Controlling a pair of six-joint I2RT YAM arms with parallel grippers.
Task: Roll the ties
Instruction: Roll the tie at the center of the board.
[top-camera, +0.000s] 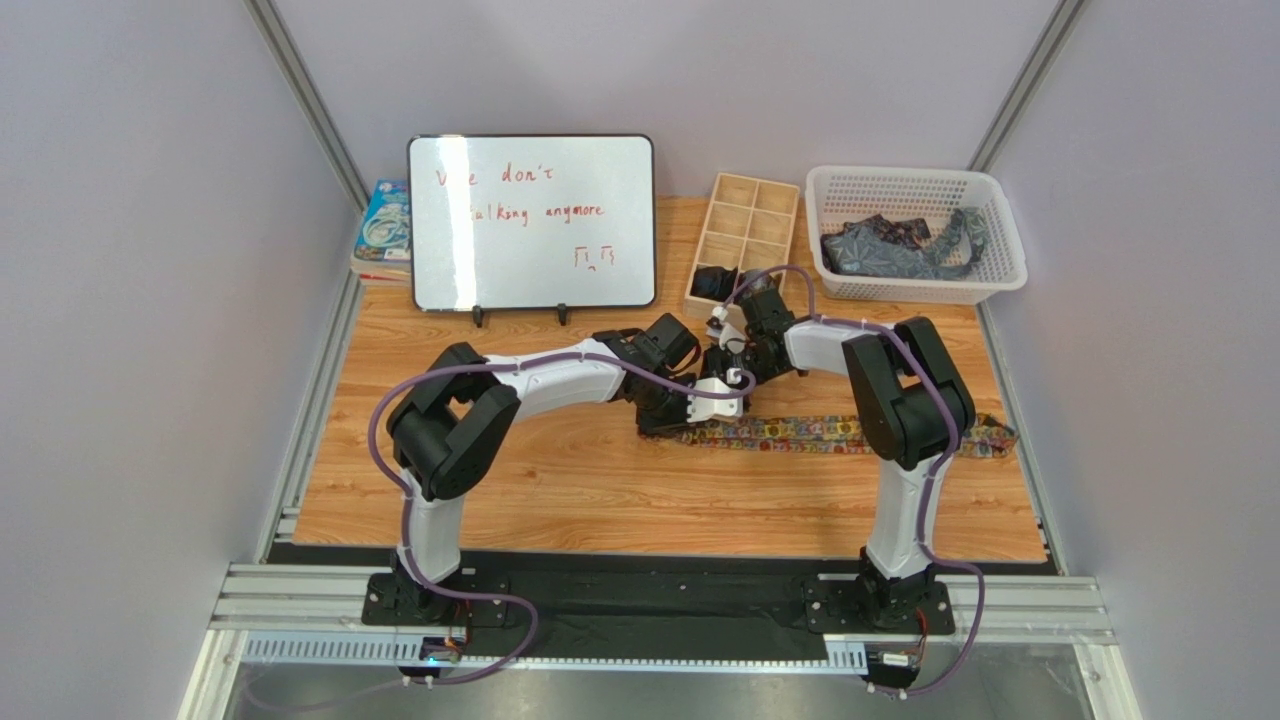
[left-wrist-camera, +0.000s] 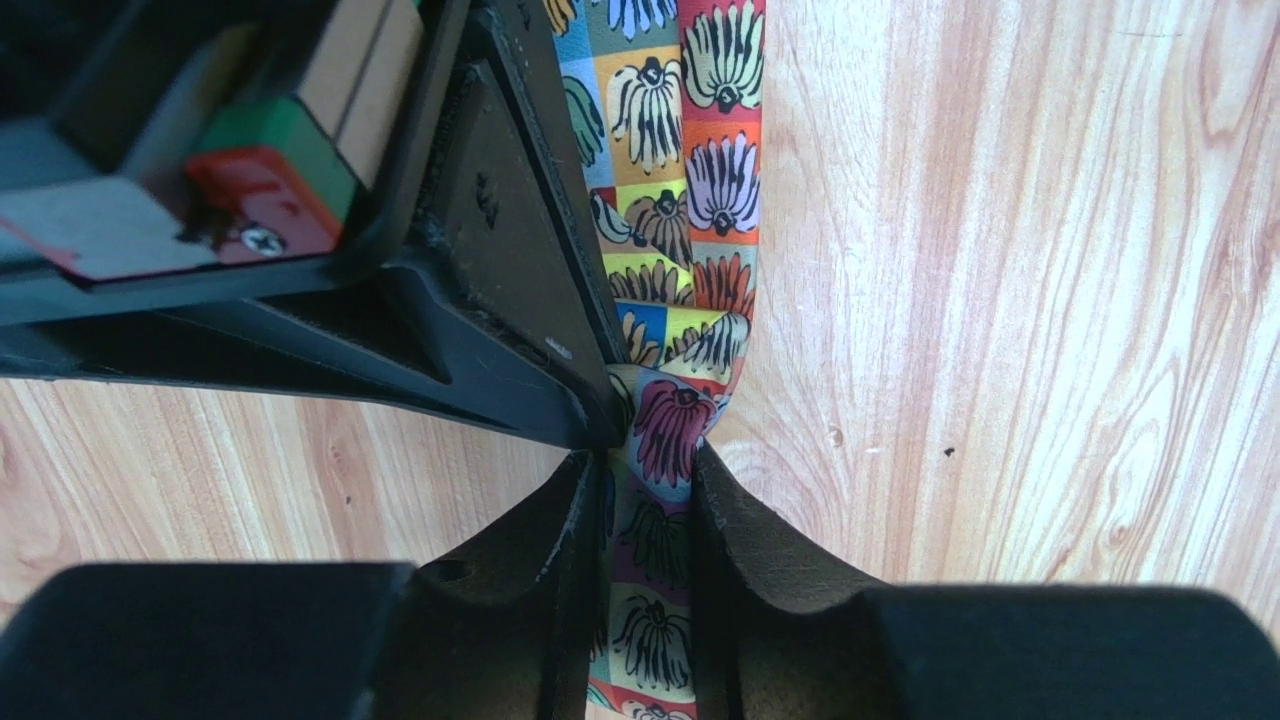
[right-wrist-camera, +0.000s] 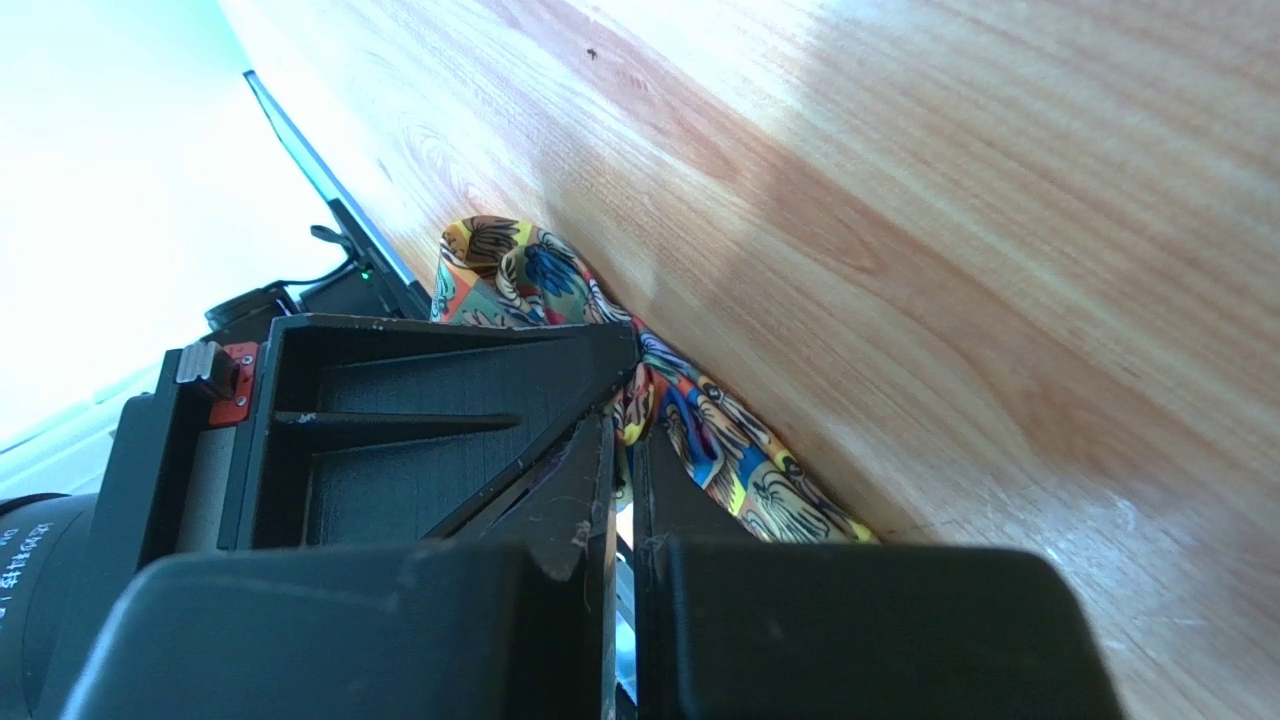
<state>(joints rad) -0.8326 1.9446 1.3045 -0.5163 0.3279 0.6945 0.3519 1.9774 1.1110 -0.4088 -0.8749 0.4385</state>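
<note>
A floral tie (top-camera: 842, 435) in yellow, red and blue lies across the wooden table, running right from where the two arms meet. My left gripper (left-wrist-camera: 654, 480) is shut on this tie (left-wrist-camera: 669, 428), with the fabric bunched between its pads. My right gripper (right-wrist-camera: 628, 428) is shut too, its tips pinching a gathered fold of the same tie (right-wrist-camera: 706, 435) just beside the left fingers. The right gripper's black fingers (left-wrist-camera: 511, 270) reach the tie from the upper left in the left wrist view. Dark ties (top-camera: 902, 248) lie heaped in a basket.
The white mesh basket (top-camera: 917, 177) stands at the back right. A wooden compartment box (top-camera: 747, 225) sits behind the grippers, with a dark roll (top-camera: 711, 282) in its near-left cell. A whiteboard (top-camera: 534, 222) on a stand and a book (top-camera: 383, 225) are at the back left.
</note>
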